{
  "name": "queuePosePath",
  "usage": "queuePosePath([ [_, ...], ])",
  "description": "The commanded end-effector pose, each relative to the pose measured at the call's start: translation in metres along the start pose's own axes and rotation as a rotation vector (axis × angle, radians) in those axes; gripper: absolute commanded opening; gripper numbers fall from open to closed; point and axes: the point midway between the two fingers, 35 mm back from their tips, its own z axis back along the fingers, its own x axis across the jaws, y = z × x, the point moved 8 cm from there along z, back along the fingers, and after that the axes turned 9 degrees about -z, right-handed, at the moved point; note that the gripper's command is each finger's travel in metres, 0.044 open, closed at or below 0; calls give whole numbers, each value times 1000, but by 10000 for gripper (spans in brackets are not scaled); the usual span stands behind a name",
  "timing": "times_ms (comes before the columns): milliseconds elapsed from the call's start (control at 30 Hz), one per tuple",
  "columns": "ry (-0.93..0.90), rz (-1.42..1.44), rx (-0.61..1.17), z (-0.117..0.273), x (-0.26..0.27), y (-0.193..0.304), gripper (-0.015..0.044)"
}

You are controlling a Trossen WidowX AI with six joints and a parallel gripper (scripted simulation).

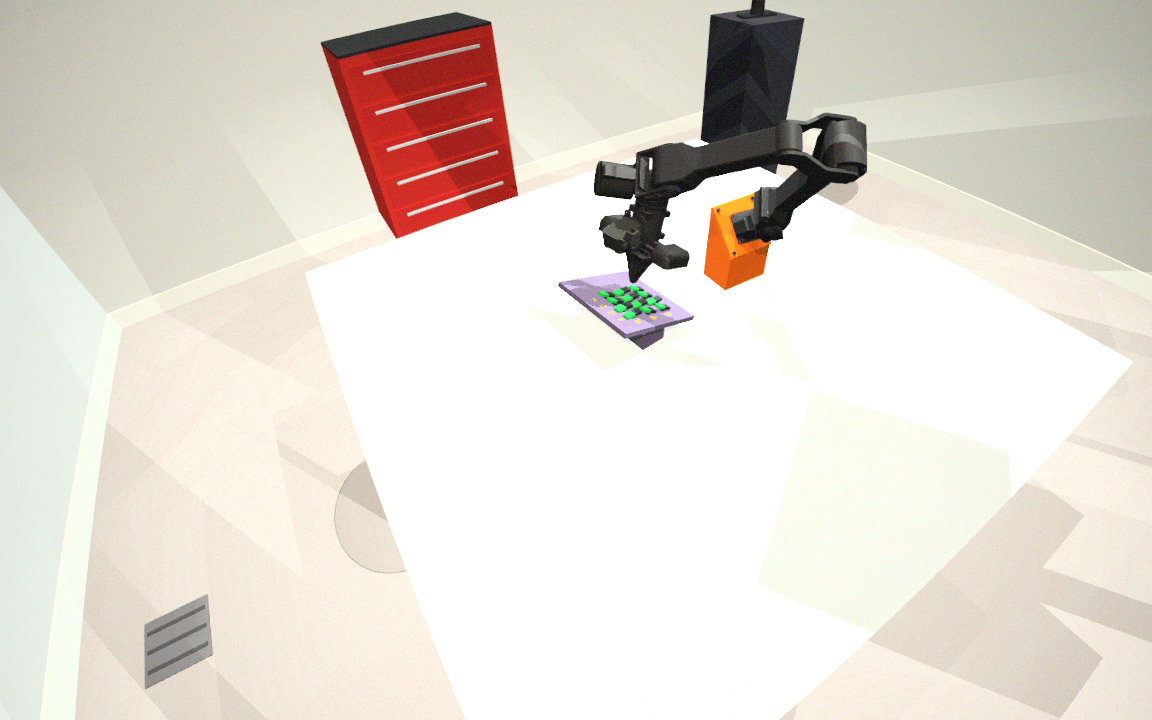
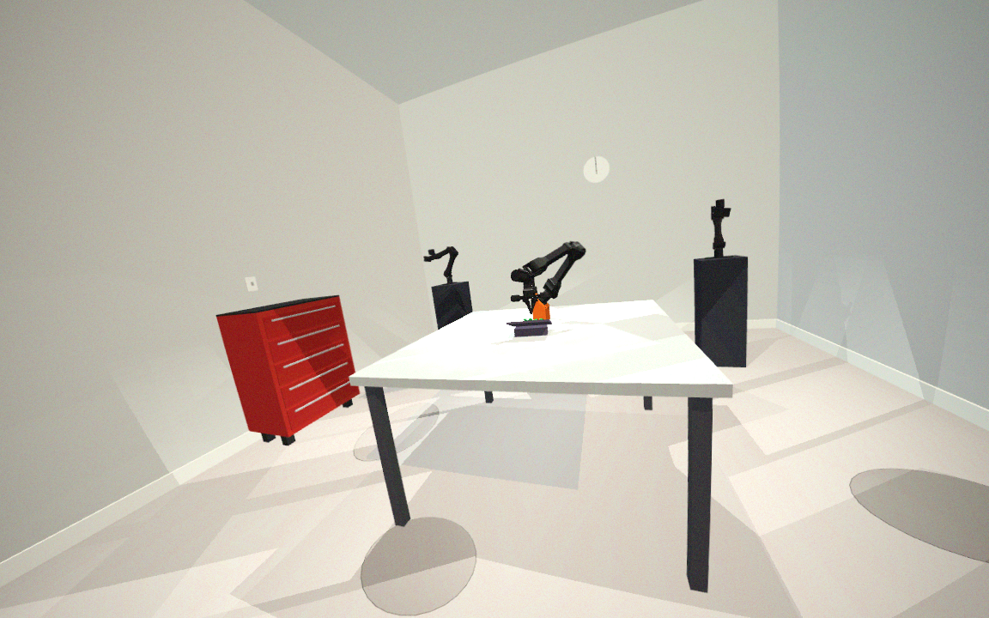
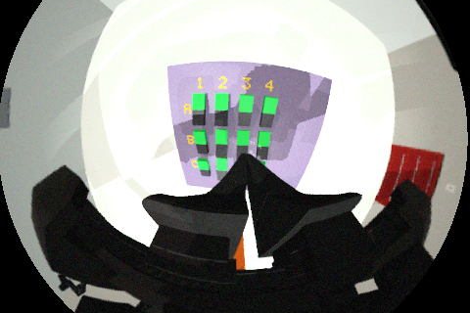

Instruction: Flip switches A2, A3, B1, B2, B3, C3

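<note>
Right now I am watching the gripper (image 1: 637, 271) hanging over the near edge of the lilac switch panel (image 1: 580, 291), fingers pinched fully together and holding nothing. The panel is sitting on the white table (image 1: 652, 501), just beside the arm's orange base (image 1: 735, 259). In the wrist view the closed fingertips are covering the middle of row C (image 3: 204, 166).
</note>
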Motion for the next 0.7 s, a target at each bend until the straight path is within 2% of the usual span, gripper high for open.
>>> queuePosePath([
  [0,3,14,-30,33,1,-1,0],
  [167,3,14,-30,33,1,2,0],
  [300,3,12,-29,32,-6,37,0],
  [433,3,12,-29,32,-6,39,0],
  [600,6,12,-5,-1,-5,35,0],
  [667,6,13,-4,-3,-5,35,0],
])
